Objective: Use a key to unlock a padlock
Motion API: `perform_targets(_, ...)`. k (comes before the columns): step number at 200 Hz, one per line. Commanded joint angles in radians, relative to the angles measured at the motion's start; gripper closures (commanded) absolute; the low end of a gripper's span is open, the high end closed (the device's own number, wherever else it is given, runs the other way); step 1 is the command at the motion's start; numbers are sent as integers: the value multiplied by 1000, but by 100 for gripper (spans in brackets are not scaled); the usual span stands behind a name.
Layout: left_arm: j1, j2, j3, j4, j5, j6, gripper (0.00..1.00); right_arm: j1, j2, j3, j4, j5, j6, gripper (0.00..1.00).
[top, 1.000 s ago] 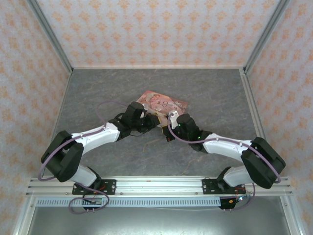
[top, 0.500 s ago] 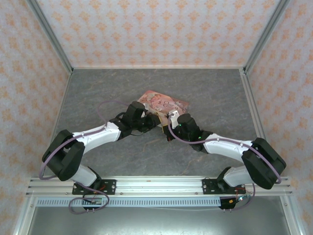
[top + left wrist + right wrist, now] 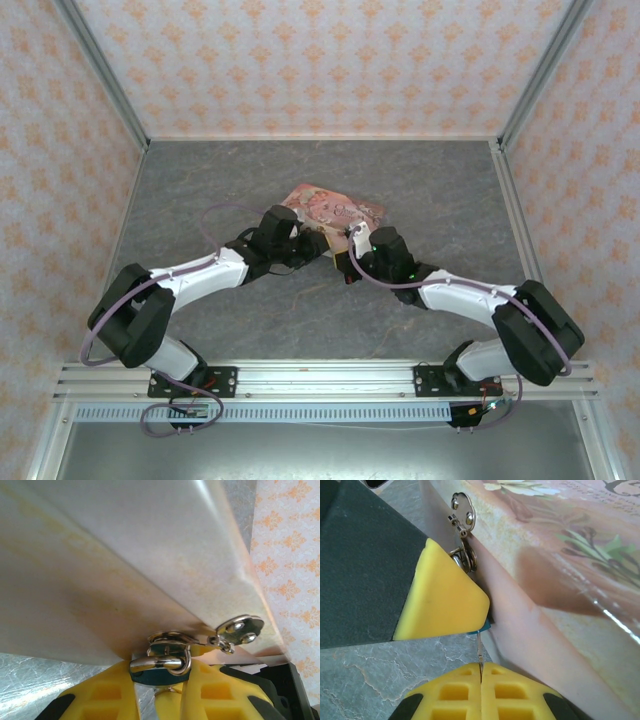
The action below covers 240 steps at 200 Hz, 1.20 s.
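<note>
Teal padlock (image 3: 160, 676), floral pink box (image 3: 335, 210)

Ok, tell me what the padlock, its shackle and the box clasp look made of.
Padlock: matte teal body, either painted metal or plastic; the look leaves it open. Shackle: polished silver metal with mirror-like glints. Clasp: shiny plated metal, with two rivets showing.

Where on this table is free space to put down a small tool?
Free: the far strip of the table between pink box and back wall; both far corners; the near middle, bordered by left arm, right arm and rail. Crowded: the box's near edge, where left gripper and right gripper meet at the padlock.
</note>
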Motion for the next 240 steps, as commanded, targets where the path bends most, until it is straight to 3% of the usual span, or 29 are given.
perform_targets(1, -36, 12, 24, 17, 98, -14, 87, -5, 10, 36, 201, -72, 7, 100)
perform_targets(102, -35, 10, 28, 31, 124, -37, 87, -42, 43, 36, 255, -163, 2, 100)
perform_targets(240, -37, 12, 51, -39, 129, -28, 88, -43, 49, 82, 221, -141, -88, 100)
